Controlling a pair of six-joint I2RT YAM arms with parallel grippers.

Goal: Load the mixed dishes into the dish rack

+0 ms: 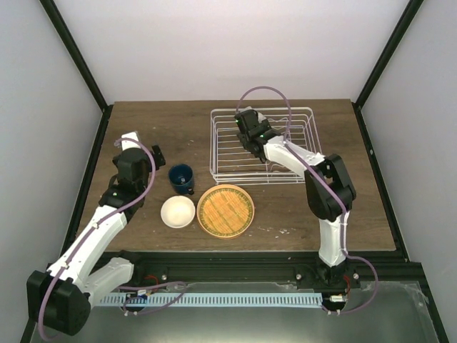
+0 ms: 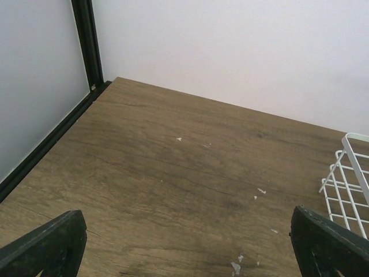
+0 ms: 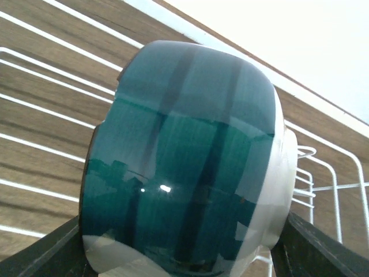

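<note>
Right hand holds a small cream-edged, glossy teal bowl over the white wire dish rack.
Left hand is spread wide and empty above the brown wooden desk. The dark blue cup, cream-white bowl and woven-pattern orange plate sit on the desk, just outside the rack.

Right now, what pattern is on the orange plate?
The plate shows a woven, basket-like lattice, clearest in the top external view.

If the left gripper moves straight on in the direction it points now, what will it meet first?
Most likely the bare table, left of the dish rack. The open left gripper has no dish ahead of it; depth is unclear.
</note>
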